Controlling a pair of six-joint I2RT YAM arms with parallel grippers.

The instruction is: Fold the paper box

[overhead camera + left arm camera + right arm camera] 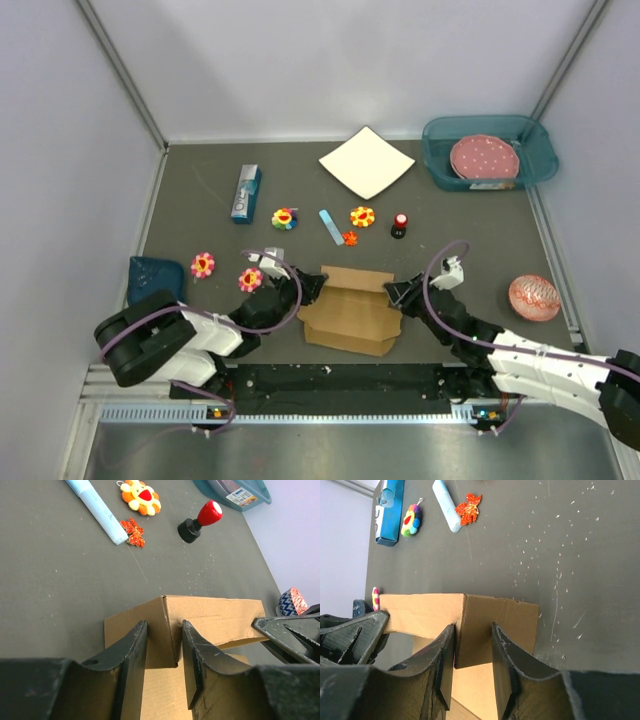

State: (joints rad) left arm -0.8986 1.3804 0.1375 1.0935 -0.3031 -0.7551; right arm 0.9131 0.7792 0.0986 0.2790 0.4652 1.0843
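The paper box (350,310) is brown cardboard lying mid-table near the arms, its back wall standing up and a side flap folded forward at each end. My left gripper (308,285) is at the box's back left corner. In the left wrist view its jaws (165,630) pinch the folded corner of the cardboard (215,617), one finger on each face. My right gripper (392,292) is at the back right corner. In the right wrist view it (472,630) is closed over that corner flap (495,622) in the same way.
Behind the box lie a red-knobbed stamp (400,226), a pale blue strip (331,227), several flower toys (362,216) and a blue carton (246,193). A white square sheet (366,161) and a teal bin (535,160) are at the back. A patterned bowl (534,297) sits right, a dark blue dish (155,277) left.
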